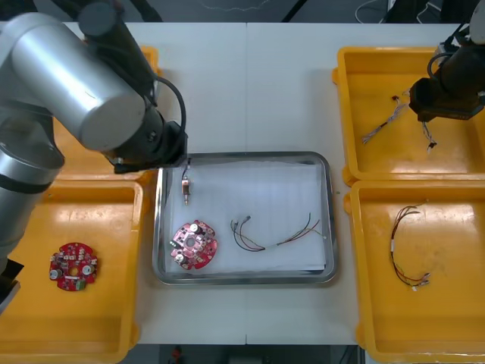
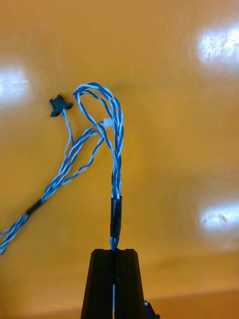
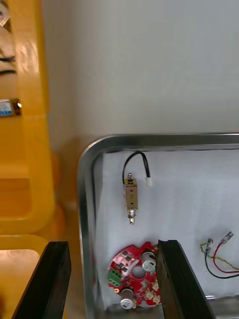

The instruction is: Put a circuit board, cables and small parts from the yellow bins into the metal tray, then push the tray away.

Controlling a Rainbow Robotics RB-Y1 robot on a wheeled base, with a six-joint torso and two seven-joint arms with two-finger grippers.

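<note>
Right gripper [image 2: 114, 251] — jaws on blue-white cable [image 2: 116, 164]; left gripper [image 3: 112, 243] above tray [image 3: 85, 167]

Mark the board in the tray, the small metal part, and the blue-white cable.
circuit board [image 1: 194, 244], front view, its middle.
small metal part [image 3: 131, 196], left wrist view, its body.
blue and white cable [image 2: 115, 217], right wrist view, its black sleeve.

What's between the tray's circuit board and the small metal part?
Nothing: bare white tray floor separates the small metal part from the circuit board, seen in the left wrist view.
</note>
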